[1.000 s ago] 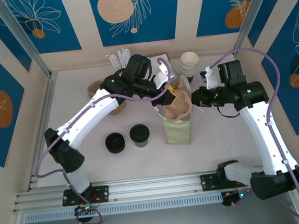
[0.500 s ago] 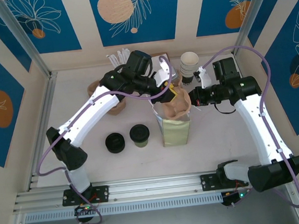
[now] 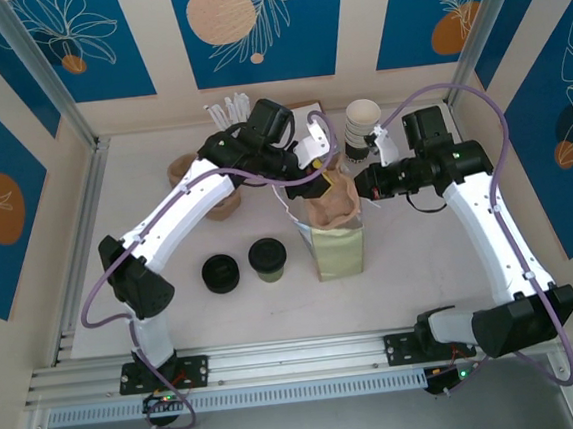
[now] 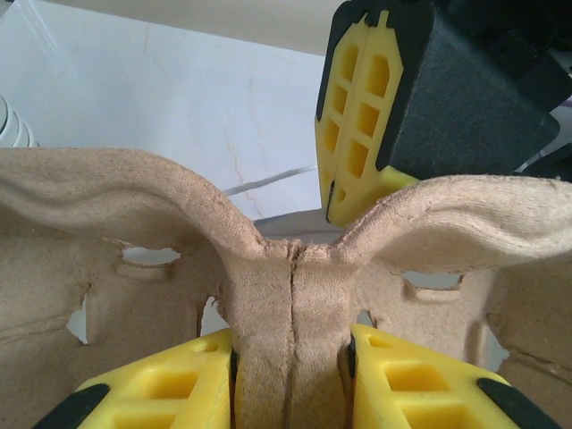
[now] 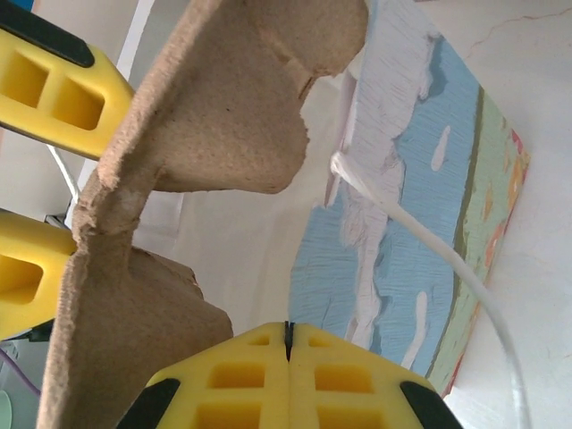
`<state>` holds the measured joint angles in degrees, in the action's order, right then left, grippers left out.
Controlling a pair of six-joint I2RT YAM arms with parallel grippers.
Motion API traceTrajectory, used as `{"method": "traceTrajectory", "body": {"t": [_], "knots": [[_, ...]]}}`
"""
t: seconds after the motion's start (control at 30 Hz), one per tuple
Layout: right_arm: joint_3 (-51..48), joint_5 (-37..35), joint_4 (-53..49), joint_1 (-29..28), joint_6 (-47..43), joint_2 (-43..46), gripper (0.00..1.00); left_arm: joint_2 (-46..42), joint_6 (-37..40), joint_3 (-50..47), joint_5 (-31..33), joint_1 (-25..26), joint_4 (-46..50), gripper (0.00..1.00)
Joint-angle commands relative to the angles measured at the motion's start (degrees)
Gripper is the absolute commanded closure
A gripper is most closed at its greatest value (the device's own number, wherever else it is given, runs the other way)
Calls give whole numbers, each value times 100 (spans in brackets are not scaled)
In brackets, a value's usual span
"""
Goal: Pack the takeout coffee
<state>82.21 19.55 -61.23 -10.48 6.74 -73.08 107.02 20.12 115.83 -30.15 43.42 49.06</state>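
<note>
The takeout coffee (image 3: 267, 259), an olive-green cup with a black domed lid, stands on the table left of the paper bag (image 3: 340, 253). My left gripper (image 3: 325, 174) grips the middle rib of a brown pulp cup carrier (image 4: 134, 206), holding it over the bag's open top. In the left wrist view, its jaws (image 4: 290, 380) squeeze the rib from both sides. My right gripper (image 3: 364, 183) is shut at the bag's right rim, just beside the carrier (image 5: 223, 116). Whether its pressed-together jaws (image 5: 288, 326) pinch the bag's paper I cannot tell.
An all-black round lid (image 3: 220, 273) lies left of the coffee. A stack of white paper cups (image 3: 362, 123) stands behind the bag, brown containers (image 3: 184, 169) and white utensils (image 3: 227, 110) at the back left. The bag's white handle (image 5: 429, 241) loops near my right jaws.
My right gripper has moved left and slightly back, closer to the bag's rim. The left arm has shifted a little with the carrier still held over the bag.
</note>
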Motion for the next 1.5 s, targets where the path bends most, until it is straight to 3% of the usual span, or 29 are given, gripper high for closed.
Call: {"method": "traceTrajectory", "body": {"t": [0.0,0.47,0.6,0.83,1.1,1.47], "knots": [[188,124,174,-15,-91,-60,100,-44,196,-32,-78,-110,246,69],[552,-12,114,-51,1064,-514,94,49,-248,71,-35,-197,446,72],[814,-150,-110,-24,1458,-660,87,206,-511,385,-303,-195,546,72],[814,-262,-195,-6,2186,-707,85,513,-1111,992,-615,-195,887,73],[855,-316,-283,-27,2235,-716,85,278,-1402,643,-360,-342,826,73],[928,-323,-497,-150,2100,-849,72,515,-1354,691,-62,-431,854,73]]}}
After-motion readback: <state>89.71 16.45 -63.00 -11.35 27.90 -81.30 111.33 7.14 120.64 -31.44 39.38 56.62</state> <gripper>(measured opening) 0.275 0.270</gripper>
